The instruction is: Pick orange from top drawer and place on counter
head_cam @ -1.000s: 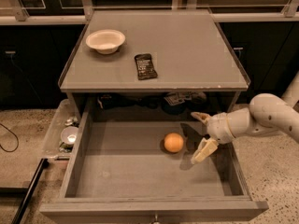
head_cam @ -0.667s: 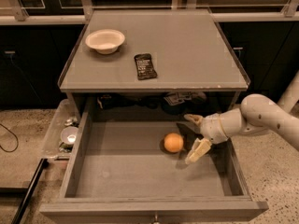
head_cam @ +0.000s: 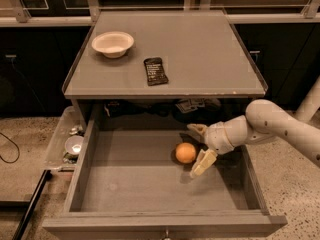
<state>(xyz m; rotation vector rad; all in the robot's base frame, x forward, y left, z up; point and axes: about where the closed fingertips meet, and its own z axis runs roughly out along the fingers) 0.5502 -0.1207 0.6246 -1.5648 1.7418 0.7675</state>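
The orange (head_cam: 185,152) lies on the bare bottom of the open top drawer (head_cam: 125,184), right of its middle. My gripper (head_cam: 195,146) reaches in from the right and is open. One finger (head_cam: 196,129) is behind the orange and the other (head_cam: 202,163) is in front and to its right. The fingers flank the orange's right side without closing on it. The counter (head_cam: 200,54) is the grey tabletop above the drawer.
A white bowl (head_cam: 113,43) and a dark phone-like object (head_cam: 155,70) lie on the counter. A small tray with metal items (head_cam: 70,144) hangs at the drawer's left side. My arm (head_cam: 280,129) crosses the drawer's right wall.
My gripper has moved left inside the drawer, closer to the orange, and its fingers now reach around the orange's right side. The orange has not moved.
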